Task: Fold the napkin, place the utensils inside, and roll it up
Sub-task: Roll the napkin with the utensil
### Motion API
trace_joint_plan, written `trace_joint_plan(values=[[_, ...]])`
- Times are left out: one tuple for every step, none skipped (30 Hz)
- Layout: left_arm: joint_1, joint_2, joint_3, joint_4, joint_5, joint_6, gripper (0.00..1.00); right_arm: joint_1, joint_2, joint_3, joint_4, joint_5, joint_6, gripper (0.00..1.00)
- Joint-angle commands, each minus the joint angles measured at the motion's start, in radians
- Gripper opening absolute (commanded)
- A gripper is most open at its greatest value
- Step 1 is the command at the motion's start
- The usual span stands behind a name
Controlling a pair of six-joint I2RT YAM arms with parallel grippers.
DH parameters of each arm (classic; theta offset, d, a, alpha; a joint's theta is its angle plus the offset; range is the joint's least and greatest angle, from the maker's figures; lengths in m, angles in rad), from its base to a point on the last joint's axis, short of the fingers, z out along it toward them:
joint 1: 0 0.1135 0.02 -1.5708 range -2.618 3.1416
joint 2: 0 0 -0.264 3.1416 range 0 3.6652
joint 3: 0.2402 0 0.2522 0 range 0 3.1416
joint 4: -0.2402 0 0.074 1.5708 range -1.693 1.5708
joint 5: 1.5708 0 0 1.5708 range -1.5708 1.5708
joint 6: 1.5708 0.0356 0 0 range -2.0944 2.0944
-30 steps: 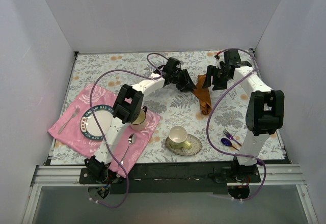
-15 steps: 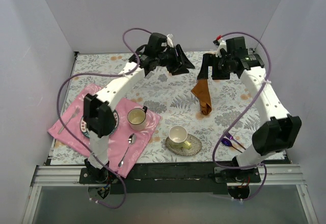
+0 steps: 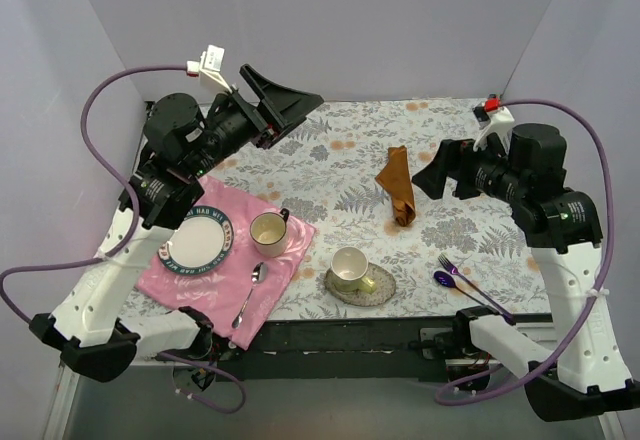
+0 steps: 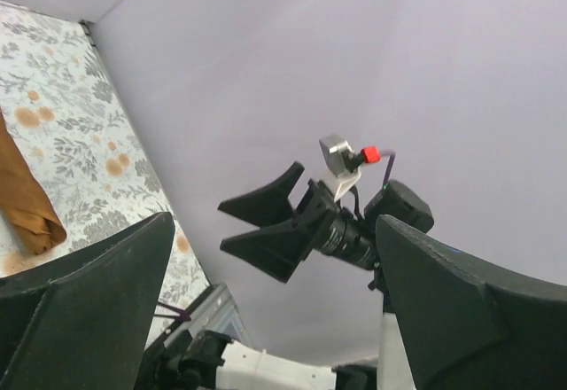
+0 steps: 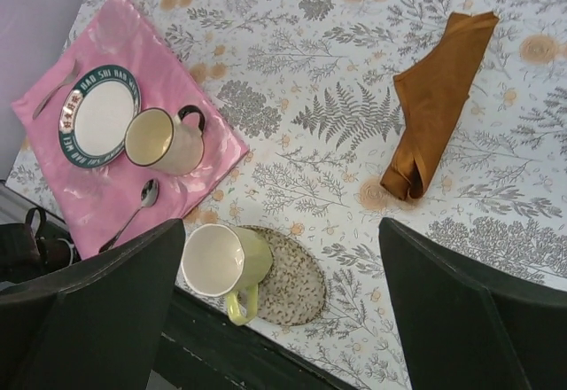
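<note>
White walls stand around a bench [image 3: 345,165] with a grey leafy cover. The shiny rust-orange satin napkin [image 3: 398,186] lies in the middle toward the back. It is bunched into a long thin strip, and nothing touches it. The left jaws are high in the air, spread wide and empty. The right jaws hang in the air to the right of the napkin, spread wide and empty too. The small purple fork [image 3: 456,266] and the dark blue spoon [image 3: 444,280] lie well apart from the napkin, near the front right edge. The napkin looks messy, so I think it needs laying flat first. To do that well, each arm should pinch one corner and pull gently until the cloth is smooth. Then they should fold it evenly and leave room for the fork and spoon. I cannot make out the orange knife. The strip hides its own corners and layers, and the left wrist view shows only one end of it.
</note>
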Motion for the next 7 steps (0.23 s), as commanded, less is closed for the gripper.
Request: trace_joint_plan(values=[[0.005,0.021,-0.034,-0.026,-0.113,0.014,0.98,-0.005,-0.036,-0.075,0.075,-0.016,0.06,0.99],[0.007,0.016,-0.035,-0.032,-0.116,0.014,0.98,-0.004,-0.049,-0.091,0.104,-0.024,0.057,0.99],[0.005,0.008,-0.034,-0.038,-0.121,0.018,0.98,-0.004,-0.054,-0.087,0.1,-0.004,0.051,0.99],[0.005,0.005,-0.031,-0.046,-0.128,0.022,0.98,-0.004,-0.048,-0.073,0.081,0.019,0.051,0.99],[0.005,0.005,-0.028,-0.057,-0.13,0.031,0.98,-0.004,-0.036,-0.058,0.043,0.043,0.05,0.99],[0.007,0.001,-0.029,-0.058,-0.135,0.035,0.98,-0.005,-0.01,-0.017,0.02,0.086,0.047,0.99],[0.007,-0.002,-0.026,-0.06,-0.141,0.038,0.98,-0.004,0.0,0.003,0.008,0.095,0.048,0.99]])
